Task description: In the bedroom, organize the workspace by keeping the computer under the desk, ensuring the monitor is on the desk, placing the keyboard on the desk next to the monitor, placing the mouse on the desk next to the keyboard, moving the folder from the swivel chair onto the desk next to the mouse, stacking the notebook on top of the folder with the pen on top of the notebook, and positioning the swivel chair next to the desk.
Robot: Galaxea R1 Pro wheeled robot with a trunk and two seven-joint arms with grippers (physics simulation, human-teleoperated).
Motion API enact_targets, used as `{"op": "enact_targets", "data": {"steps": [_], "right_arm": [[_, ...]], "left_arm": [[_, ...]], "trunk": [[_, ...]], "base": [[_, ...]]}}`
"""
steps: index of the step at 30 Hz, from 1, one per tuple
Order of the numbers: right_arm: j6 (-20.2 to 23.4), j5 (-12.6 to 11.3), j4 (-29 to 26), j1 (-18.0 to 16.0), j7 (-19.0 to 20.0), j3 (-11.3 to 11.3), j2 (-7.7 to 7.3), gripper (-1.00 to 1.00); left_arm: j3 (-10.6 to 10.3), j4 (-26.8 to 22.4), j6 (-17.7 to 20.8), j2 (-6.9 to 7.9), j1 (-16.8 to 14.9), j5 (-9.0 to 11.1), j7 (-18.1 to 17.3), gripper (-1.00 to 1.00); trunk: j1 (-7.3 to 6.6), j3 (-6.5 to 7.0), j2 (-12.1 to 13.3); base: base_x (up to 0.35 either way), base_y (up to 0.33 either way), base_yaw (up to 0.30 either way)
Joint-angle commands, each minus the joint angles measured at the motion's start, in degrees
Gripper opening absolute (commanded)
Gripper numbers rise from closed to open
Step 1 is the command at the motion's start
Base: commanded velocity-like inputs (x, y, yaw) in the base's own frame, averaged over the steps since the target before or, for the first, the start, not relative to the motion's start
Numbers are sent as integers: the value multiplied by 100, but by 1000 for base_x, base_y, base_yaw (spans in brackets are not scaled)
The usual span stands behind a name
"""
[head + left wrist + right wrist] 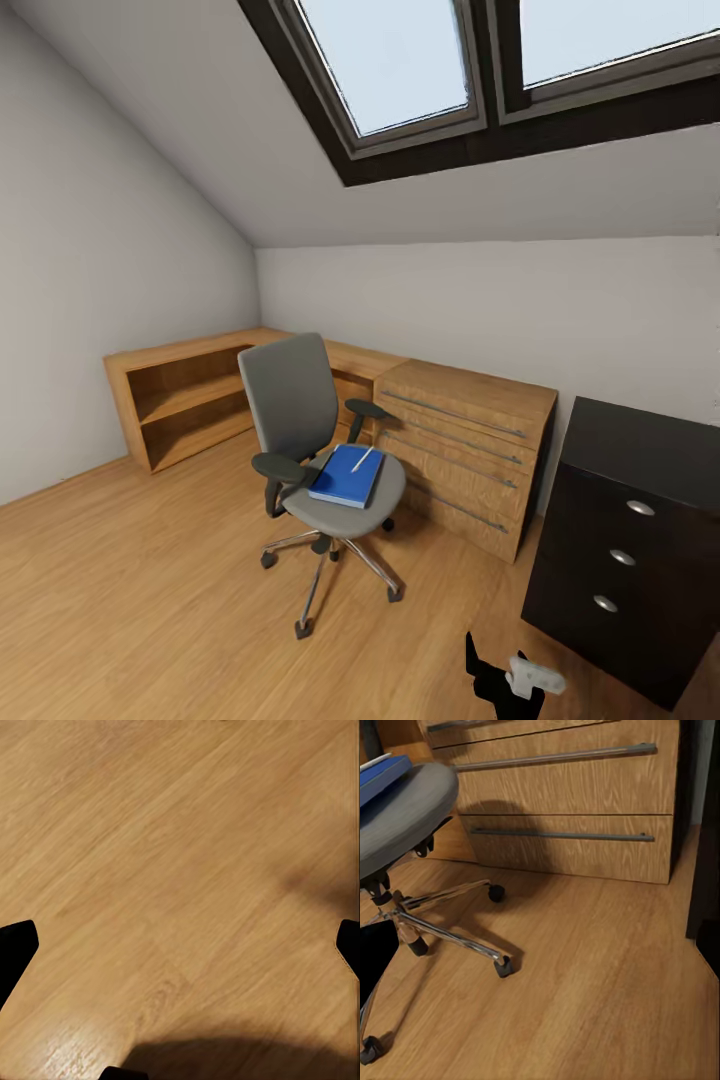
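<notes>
chair (320,440) centre frame, on wood floor (150,600) | folder (346,475) on seat, pen (362,460) atop | left gripper (180,945) fingers apart | right gripper (510,680) lower right, state unclear

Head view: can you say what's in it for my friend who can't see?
A grey swivel chair stands on a light wood floor in an attic bedroom, with a blue folder and a white pen on its seat. Behind it are low wood cabinets, a black drawer unit to the right, and skylights above.
</notes>
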Motion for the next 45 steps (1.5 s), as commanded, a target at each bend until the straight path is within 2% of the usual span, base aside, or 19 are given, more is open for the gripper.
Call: {"op": "enact_targets", "data": {"steps": [1, 28, 45], "right_arm": [[-17, -56, 11, -7, 60, -19, 2, 100], [-5, -37, 11, -6, 61, -10, -3, 100], [228, -44, 4, -5, 54, 56, -12, 100]], "left_arm": [[-47, -8, -16, 6, 1, 60, 42, 100], [-48, 11, 21, -13, 1, 65, 39, 100], [-48, 11, 19, -12, 1, 66, 32, 100]], "trunk": [[-23, 20, 39], [-616, 668, 1122], [-989, 1075, 1804]], "base": [[0, 0, -204], [0, 0, -234], [0, 0, -244]]}}
